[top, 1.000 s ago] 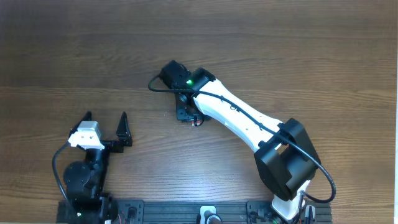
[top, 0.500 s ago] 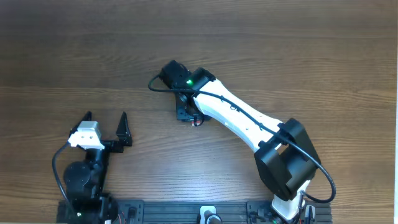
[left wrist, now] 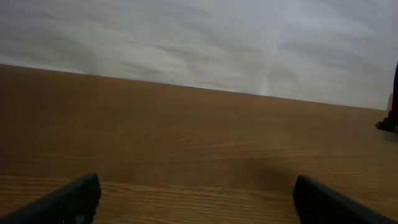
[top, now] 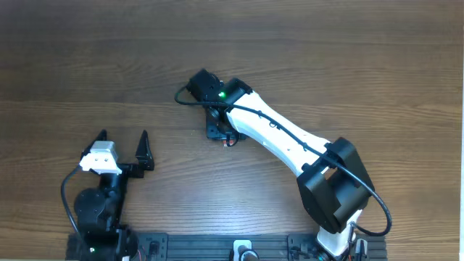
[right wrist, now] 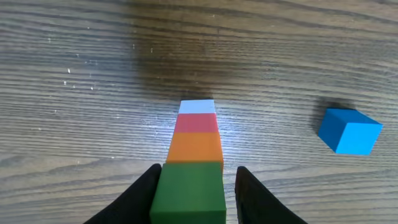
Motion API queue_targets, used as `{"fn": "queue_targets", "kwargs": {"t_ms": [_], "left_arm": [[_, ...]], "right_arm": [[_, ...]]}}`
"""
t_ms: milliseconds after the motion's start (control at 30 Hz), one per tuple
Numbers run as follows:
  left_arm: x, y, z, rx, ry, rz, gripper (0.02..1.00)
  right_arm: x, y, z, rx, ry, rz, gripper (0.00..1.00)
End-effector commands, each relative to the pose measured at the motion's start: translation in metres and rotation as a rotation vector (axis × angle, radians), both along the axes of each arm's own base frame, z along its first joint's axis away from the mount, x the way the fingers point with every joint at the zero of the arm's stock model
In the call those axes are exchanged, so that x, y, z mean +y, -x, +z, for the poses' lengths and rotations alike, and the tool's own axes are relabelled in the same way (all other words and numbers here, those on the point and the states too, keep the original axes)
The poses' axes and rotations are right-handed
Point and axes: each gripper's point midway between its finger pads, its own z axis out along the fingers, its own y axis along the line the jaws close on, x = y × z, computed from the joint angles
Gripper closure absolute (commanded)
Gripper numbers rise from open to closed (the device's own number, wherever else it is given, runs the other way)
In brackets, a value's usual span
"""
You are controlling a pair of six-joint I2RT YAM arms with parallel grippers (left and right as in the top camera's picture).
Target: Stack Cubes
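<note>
Four stacked cubes (right wrist: 197,138), green cube (right wrist: 189,191) topmost, flanked by right tool (right wrist: 196,171), seemingly released.

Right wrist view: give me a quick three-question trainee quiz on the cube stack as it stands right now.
1. True or false: the blue cube lies apart from the stack.
2. Which cube tops the stack? A white cube; B green cube; C red cube.
3. Fill in: the left gripper is ____ (open or shut).
Key: 1 true; 2 B; 3 open.
</note>
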Motion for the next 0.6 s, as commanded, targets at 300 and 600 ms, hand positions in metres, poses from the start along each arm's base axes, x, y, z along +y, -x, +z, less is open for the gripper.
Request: {"fn": "queue_targets", "kwargs": {"t_ms": [300, 600], "left_arm": [[0.0000, 0.0000, -0.0018, 0.001, -0.018, -0.004, 0.020], [0.0000, 0.0000, -0.0018, 0.001, -0.018, -0.004, 0.018]], "right_arm": [[-0.0035, -0.0092, 0.0031, -0.019, 0.004, -0.042, 0.623], [-0.0029, -0.0103, 0.0033, -0.024, 0.003, -0.041, 0.535]]}}
